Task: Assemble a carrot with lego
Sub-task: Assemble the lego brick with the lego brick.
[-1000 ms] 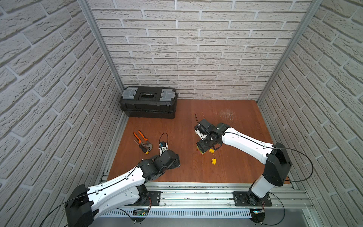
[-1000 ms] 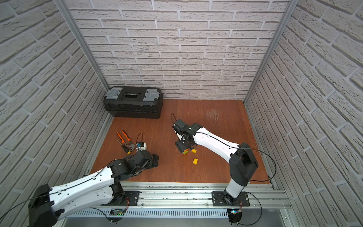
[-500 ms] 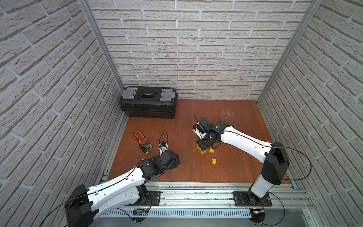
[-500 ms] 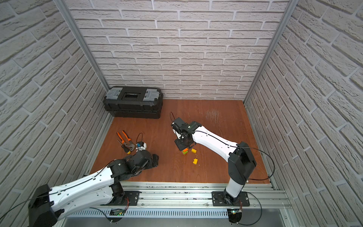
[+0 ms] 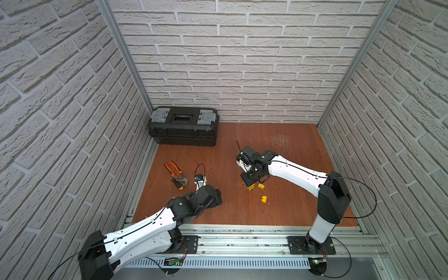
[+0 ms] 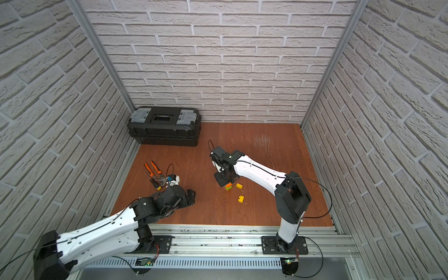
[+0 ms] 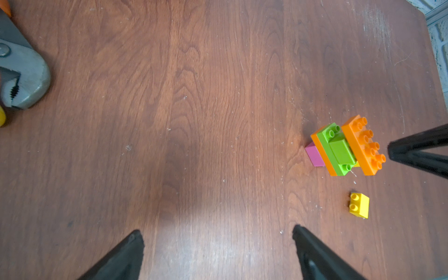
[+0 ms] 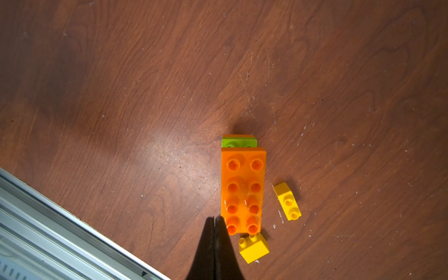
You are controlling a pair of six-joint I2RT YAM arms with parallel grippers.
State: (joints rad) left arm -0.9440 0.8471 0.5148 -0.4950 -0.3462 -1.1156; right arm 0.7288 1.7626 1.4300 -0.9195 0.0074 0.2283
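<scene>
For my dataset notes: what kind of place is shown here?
Probably a robot test cell, not a home: the left arm and right arm are mounted on an aluminium rail, brick-pattern panels box in a wooden board, and a toolbox stands on it.

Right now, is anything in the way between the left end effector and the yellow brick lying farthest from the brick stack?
Nothing visible. Only bare table lies between the open left end effector and that yellow brick; the carrot stands off to the side of that path.
</scene>
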